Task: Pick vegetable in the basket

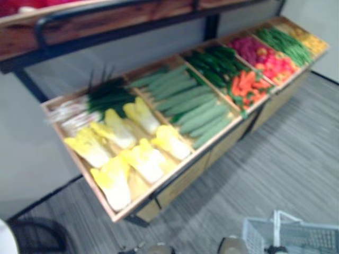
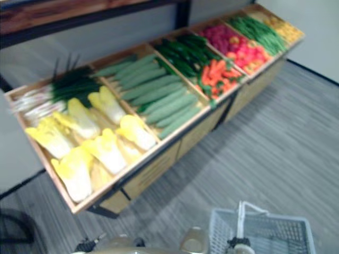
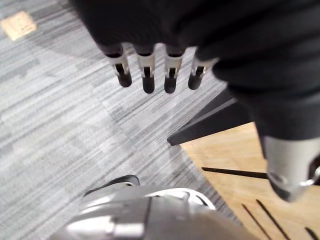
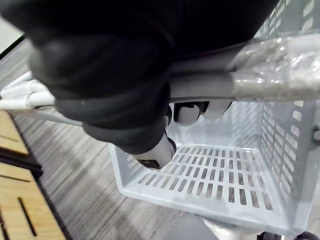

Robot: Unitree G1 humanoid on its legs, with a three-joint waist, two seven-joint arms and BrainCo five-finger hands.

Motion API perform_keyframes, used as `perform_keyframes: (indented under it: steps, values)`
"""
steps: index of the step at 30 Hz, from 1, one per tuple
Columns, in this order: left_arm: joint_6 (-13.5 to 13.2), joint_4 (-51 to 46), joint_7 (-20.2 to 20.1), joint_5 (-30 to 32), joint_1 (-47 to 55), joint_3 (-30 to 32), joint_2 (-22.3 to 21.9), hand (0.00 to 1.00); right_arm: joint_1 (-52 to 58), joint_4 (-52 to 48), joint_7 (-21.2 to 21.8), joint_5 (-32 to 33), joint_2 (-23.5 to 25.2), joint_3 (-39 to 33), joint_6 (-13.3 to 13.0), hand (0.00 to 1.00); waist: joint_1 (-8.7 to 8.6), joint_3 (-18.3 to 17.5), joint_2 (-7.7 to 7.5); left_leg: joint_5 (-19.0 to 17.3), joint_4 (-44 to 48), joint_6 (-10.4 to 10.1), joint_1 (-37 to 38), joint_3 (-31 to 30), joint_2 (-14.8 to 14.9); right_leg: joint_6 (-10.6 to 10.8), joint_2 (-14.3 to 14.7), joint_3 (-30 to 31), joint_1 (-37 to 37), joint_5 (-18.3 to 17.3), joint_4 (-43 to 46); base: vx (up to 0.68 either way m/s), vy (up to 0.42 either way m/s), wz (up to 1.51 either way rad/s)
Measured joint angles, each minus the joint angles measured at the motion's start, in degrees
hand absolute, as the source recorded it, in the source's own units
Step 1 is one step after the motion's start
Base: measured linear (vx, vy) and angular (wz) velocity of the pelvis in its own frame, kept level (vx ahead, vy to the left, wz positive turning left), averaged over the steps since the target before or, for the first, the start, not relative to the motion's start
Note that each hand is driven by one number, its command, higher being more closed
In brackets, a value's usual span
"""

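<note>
Right wrist view: right hand point(image 4: 110, 95) fingers clamped on handle point(image 4: 205, 86) of empty basket point(image 4: 210, 177). Left hand point(image 3: 210, 30) fingers point(image 3: 148, 80) apart, holding nothing. Risk: swinging basket may strike produce stand point(image 1: 183, 168).

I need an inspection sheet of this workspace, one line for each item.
Surface: slanted wooden stand, split into compartments.
Job's things: cabbages, cucumbers and carrots in the stand; basket empty.
Clutter: nothing seen.
Hands: right hand shut on the basket's handle; left hand open, holding nothing, over the floor.
Cables: nothing seen.
Surroundings: grey floor; wooden shelf above the stand.
</note>
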Motion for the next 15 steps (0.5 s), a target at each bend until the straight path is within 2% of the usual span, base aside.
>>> perform_keyframes:
  steps: [1,3,4,5,6,7,8,10,12,14,15]
  values:
    - [-0.1,-1.3,0.0,-0.3,-0.1,-0.4,0.0,0.00,0.0,0.0,0.0,0.1,0.2,0.3,-0.1,1.00,-0.57,0.0,0.16,0.8,-0.9,-1.4,0.4,-3.6,0.7,-0.6,1.7,2.8,-1.2,-0.4,-6.8,0.20,-0.282,1.39]
    - [-0.3,-1.6,0.0,-0.4,-0.8,-0.7,0.2,0.00,0.3,0.1,-0.1,0.3,0.8,0.3,-0.2,1.00,-1.17,0.0,0.08,1.8,-2.1,-3.1,0.3,-8.2,1.3,-0.6,4.5,9.5,-1.2,-0.3,-17.1,0.15,-0.321,1.38]
    - [-0.6,-1.5,0.0,-0.4,-1.6,-0.8,0.5,0.00,0.9,0.1,0.0,0.5,1.2,0.4,-0.2,1.00,-1.08,-0.3,-0.49,2.7,-3.1,-4.6,-0.4,-11.7,1.4,-0.3,7.2,18.8,-1.0,0.0,-25.7,0.13,-0.474,1.59]
    - [-0.7,-1.5,0.0,-0.4,-2.4,-1.2,1.4,0.00,1.6,0.2,0.1,1.0,1.8,0.8,-0.3,1.00,-1.18,-1.2,-2.20,3.3,-3.8,-6.4,-2.4,-15.7,0.8,0.1,8.7,27.5,0.1,1.5,-33.1,0.11,-0.635,1.72]
    - [-0.9,-1.5,0.0,-0.4,-2.9,-1.5,2.2,0.00,2.0,0.4,0.2,1.5,2.4,0.8,-0.5,1.00,-1.31,-1.2,-3.44,3.6,-4.4,-7.5,-3.1,-17.7,0.1,1.6,8.7,31.0,0.8,1.9,-35.6,0.05,-0.563,1.67]
    - [-0.9,-0.2,0.0,-0.4,-4.3,-1.3,1.7,0.00,1.5,1.9,0.0,2.0,2.2,0.2,-0.5,1.00,-0.93,-0.5,-2.17,4.3,-5.6,-9.3,-3.5,-20.6,1.9,1.8,10.4,28.9,1.0,-0.5,-34.6,0.06,-0.561,1.31]
    - [-1.2,-0.2,-0.2,-0.3,-4.1,-1.1,0.8,0.00,1.5,1.9,0.0,2.0,1.1,-0.2,-0.6,1.00,-0.83,-1.0,-0.45,6.1,-6.5,-10.3,-3.6,-20.2,3.9,1.1,11.9,26.2,1.3,-0.8,-34.6,0.06,-0.377,1.07]
    - [-1.2,-0.2,-0.2,-0.3,-3.2,-0.7,0.3,0.00,1.1,2.1,0.3,2.0,0.5,-0.2,-0.5,1.00,-0.93,-1.0,0.73,8.7,-9.1,-11.5,-2.7,-18.6,6.7,-1.0,14.2,22.5,2.3,-1.4,-34.0,0.05,-0.314,0.71]
    - [-1.3,-0.3,-0.4,-0.3,-2.1,1.9,-0.7,0.00,1.0,2.2,0.7,1.9,0.6,0.7,-0.5,1.00,-0.07,-1.4,1.59,11.8,-11.3,-12.3,-2.9,-18.9,9.1,-3.1,16.4,19.8,2.4,-1.5,-34.2,0.01,-0.280,0.48]
    - [-1.3,-0.2,-0.6,-0.4,-2.1,2.8,-0.8,0.00,1.2,2.3,1.0,1.9,0.7,2.1,-0.5,1.00,-0.02,-1.3,1.49,13.3,-11.3,-11.7,-3.8,-19.0,9.1,-3.4,16.3,18.1,2.9,-1.6,-34.4,0.00,-0.156,0.56]
    - [-1.4,-0.2,-0.6,-0.4,-1.9,2.8,-0.8,0.00,1.3,2.4,1.0,1.6,0.6,2.0,-0.4,1.00,-0.24,-1.4,1.62,15.3,-11.1,-11.4,-4.8,-16.8,8.7,-3.6,15.7,16.0,3.7,-1.7,-35.0,0.01,-0.108,0.73]
